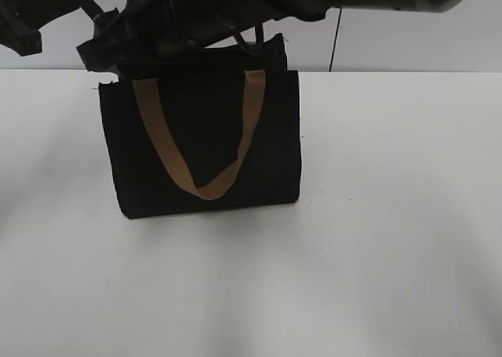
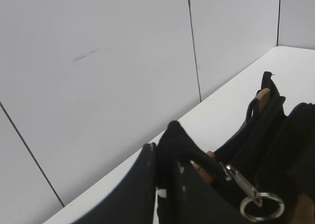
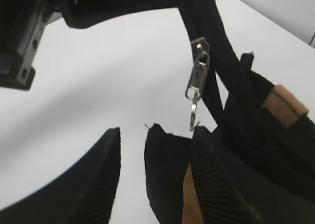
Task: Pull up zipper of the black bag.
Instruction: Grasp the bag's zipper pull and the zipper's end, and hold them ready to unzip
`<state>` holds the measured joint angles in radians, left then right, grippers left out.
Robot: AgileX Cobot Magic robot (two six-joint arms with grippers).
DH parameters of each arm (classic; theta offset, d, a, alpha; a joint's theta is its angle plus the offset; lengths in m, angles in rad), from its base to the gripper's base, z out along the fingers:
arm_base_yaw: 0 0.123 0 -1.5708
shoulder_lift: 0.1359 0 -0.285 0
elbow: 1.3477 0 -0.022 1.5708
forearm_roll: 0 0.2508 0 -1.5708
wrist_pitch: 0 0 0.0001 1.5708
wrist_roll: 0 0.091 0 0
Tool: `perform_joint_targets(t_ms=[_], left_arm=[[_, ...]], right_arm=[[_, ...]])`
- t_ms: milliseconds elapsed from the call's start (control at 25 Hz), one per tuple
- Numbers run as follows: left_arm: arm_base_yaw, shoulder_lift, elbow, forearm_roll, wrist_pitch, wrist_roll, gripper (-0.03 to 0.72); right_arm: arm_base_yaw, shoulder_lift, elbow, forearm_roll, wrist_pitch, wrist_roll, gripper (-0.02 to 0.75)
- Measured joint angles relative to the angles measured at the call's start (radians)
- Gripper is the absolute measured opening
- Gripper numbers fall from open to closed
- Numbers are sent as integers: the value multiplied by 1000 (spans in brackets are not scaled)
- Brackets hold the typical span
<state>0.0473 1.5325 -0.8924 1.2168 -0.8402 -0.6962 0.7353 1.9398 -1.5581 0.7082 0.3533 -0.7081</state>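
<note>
The black bag (image 1: 271, 137) stands upright on the white table, one tan strap hanging down its front. My left gripper (image 1: 106, 52) is at the bag's top left corner. In the left wrist view it (image 2: 165, 157) is shut on a fold of the bag's black fabric (image 2: 182, 145), with the zipper's silver pull tab (image 2: 243, 182) and its ring just to the right. My right gripper (image 3: 157, 150) is open. An upper corner of the bag (image 3: 165, 175) stands between its fingers. The pull tab (image 3: 197, 76) hangs free just beyond the fingertips.
The white table (image 1: 376, 231) stretches in front of and to both sides of the bag. A pale panelled wall (image 1: 376, 43) stands behind it. One dark arm reaches in from the left, the other over the bag's top from the right.
</note>
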Motion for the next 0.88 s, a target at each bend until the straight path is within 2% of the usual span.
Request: perform_joint_targets(t_ms=[880], left_arm=[[0,0,0,-1,1,0,25]], right_arm=[[4,93,-39,18,-109,3,342]])
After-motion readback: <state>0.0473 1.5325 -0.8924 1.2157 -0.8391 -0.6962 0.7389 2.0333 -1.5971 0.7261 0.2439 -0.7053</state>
